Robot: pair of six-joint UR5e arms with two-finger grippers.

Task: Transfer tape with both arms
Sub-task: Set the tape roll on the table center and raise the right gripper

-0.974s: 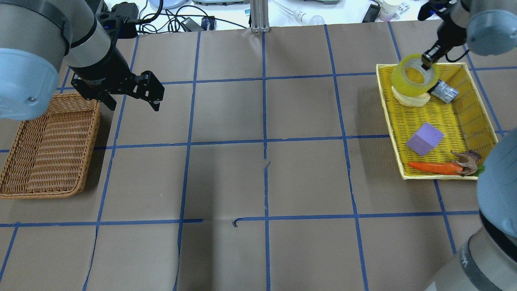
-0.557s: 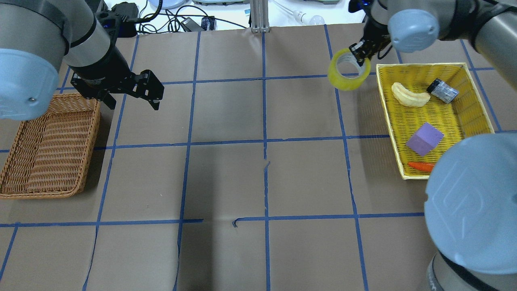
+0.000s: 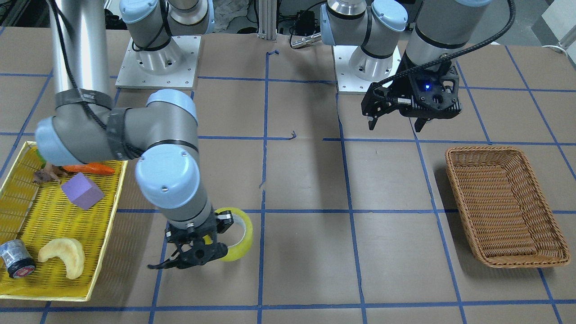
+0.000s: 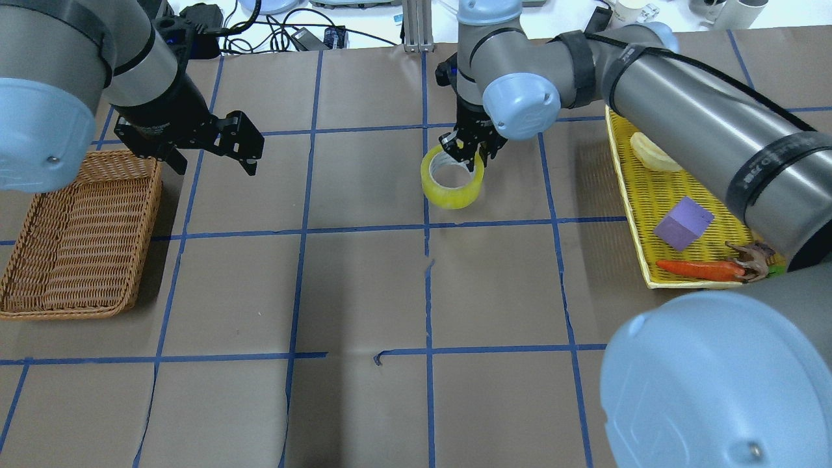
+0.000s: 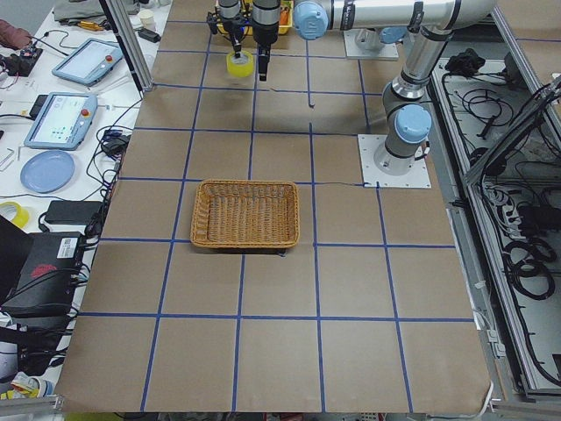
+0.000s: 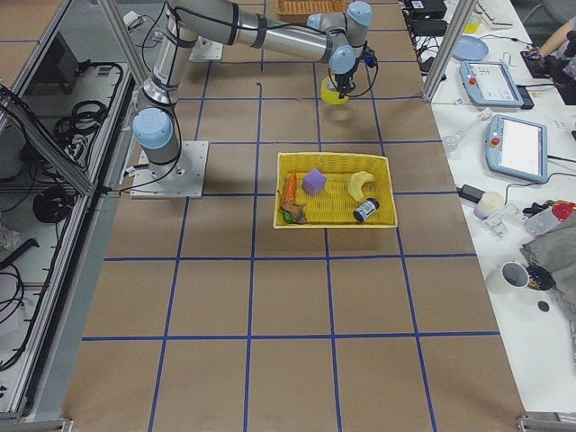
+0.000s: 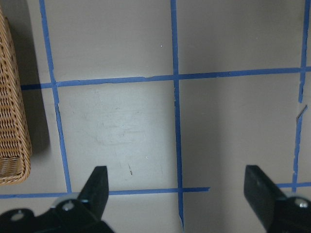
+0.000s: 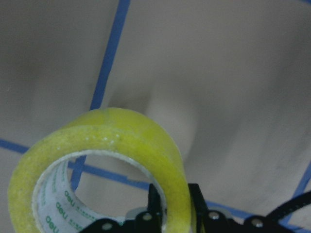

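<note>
The right gripper (image 4: 469, 156) pinches the wall of the tape (image 4: 452, 194), a translucent yellow roll whose grey-white core (image 8: 53, 194) carries green print. It is at mid-length of the worktop (image 4: 364, 292), toward the far edge. The left gripper (image 4: 214, 169) stands open and empty.

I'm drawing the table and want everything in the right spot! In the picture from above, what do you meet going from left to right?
First the brown wicker basket → left gripper → tape → yellow tray.

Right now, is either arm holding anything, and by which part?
The right gripper holds the tape by its wall, one finger inside the ring, one outside. The left gripper is open and empty.
</note>
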